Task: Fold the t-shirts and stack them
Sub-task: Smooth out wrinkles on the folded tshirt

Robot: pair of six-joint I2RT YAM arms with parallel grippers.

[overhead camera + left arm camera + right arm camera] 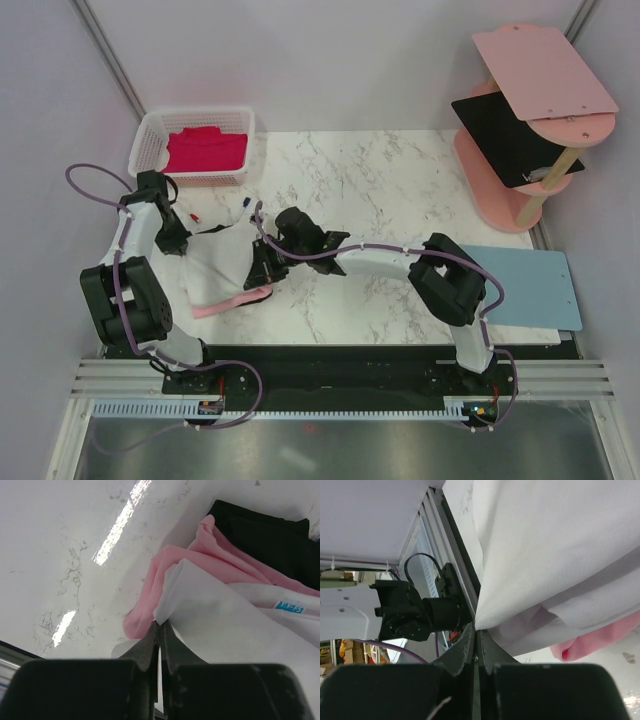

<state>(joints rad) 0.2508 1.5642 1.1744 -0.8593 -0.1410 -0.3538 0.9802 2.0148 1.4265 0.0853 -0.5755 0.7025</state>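
Nearest edge: both arm bases sit on the rail, left arm base (185, 375) and right arm base (475, 380).

Far left: left tool (159, 625) is a little above the worktop (400, 190), jaws pinched flat together on an edge of the white t-shirt (225, 630). The cloth comes out right at the tips.

Behind it, at the back left corner, a white basket (150, 135) holds the magenta-red t-shirt (205, 150), roughly folded.

White t-shirt is spread between the two tools at the worktop's left side, partly lifted. The light pink t-shirt (150, 590) lies bunched under it and touching it, with a strip sticking out at the near edge. The black t-shirt (270, 535) lies behind the pink one, touching it, mostly hidden from above.

Right tool (476, 630) reaches across from the right arm, jaws nearly closed, gripping another edge of the same white t-shirt. The cloth hangs from its tips.

Right side: a light-blue mat (525, 290) lies flat by the near right corner, well apart from the shirts. A pink shelf (540, 70) stands at the back right corner.
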